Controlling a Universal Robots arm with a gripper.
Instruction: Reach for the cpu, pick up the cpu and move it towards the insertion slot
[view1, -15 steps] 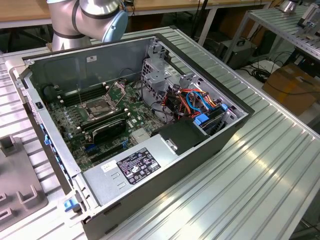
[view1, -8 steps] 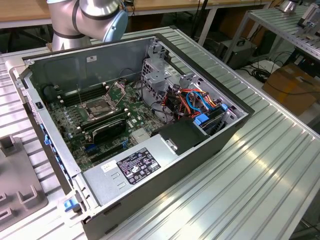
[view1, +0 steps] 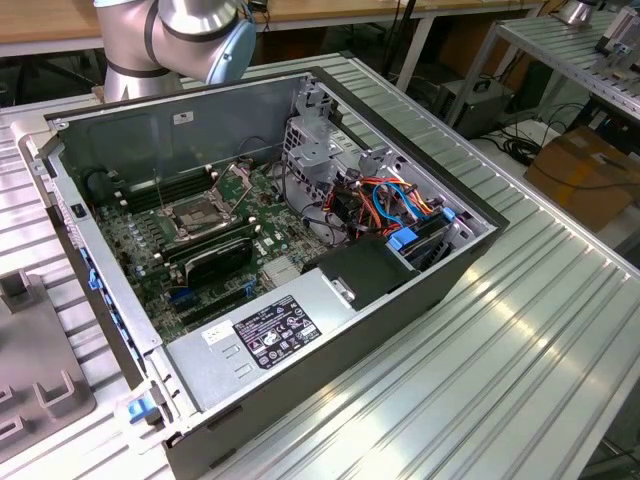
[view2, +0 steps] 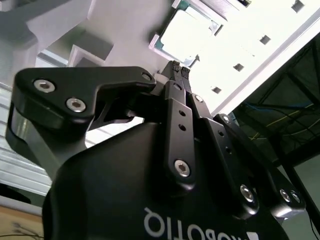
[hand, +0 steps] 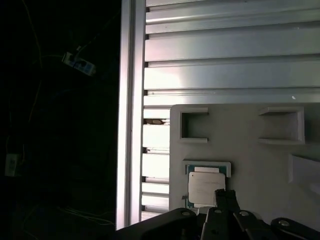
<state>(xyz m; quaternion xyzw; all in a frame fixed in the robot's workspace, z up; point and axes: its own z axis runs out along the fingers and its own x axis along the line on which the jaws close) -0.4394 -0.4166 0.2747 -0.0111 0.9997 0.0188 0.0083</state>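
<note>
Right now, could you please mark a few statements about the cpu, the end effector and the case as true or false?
1. The cpu lies on the grey plate. True.
2. The end effector holds the cpu in the air. False: it is at the cpu's edge, and the cpu rests on the plate.
3. The insertion slot sits inside the computer case. True.
4. The case is closed. False: it is open, showing the motherboard.

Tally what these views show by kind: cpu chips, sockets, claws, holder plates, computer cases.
cpu: 1
insertion slot: 1
claw: 1
grey holder plate: 1
open computer case: 1
Total: 5
</note>
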